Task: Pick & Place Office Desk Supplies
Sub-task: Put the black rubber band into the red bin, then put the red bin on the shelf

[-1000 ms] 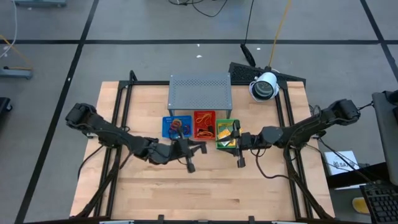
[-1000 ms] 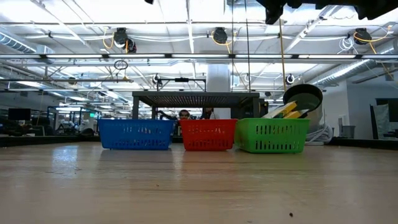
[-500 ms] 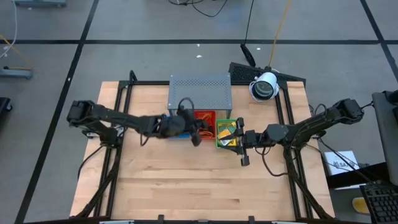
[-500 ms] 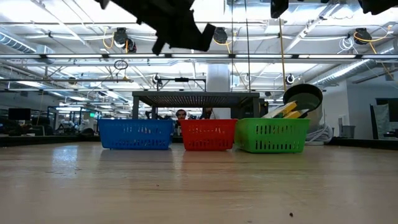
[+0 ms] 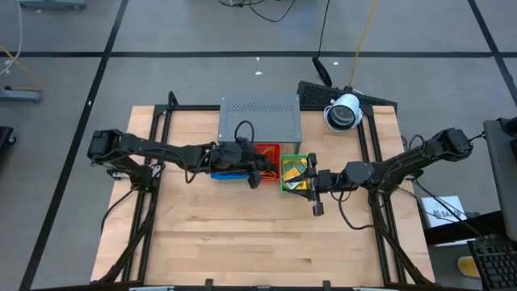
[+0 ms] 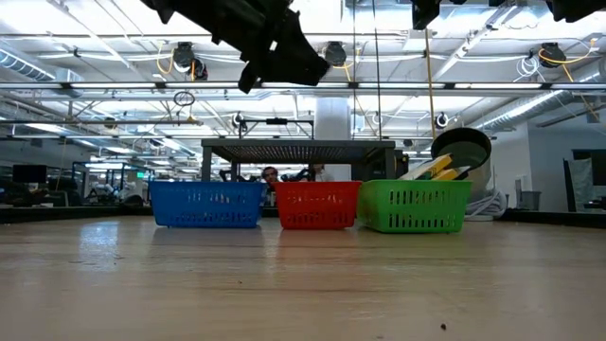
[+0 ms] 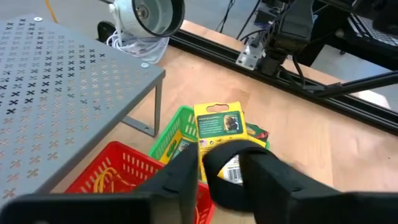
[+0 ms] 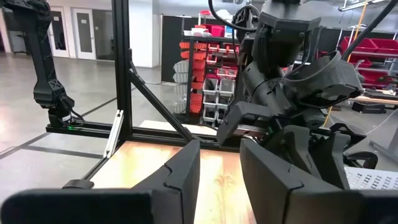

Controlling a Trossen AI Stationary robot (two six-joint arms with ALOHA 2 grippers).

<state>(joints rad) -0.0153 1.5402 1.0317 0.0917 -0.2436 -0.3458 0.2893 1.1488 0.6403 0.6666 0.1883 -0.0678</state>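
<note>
The left gripper (image 5: 257, 168) hangs at frame centre over the red tray (image 5: 266, 161), fingers parted with a black curved band between them. The right gripper (image 5: 311, 194), also parted but empty, sits just right of centre. The yellow-and-green packets (image 5: 292, 171) stand in the green tray (image 5: 300, 157).

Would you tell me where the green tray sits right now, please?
In the high view the green tray sits right of centre, last in the row beside the red tray, in front of the grey shelf and holding yellow-and-green packets.
</note>
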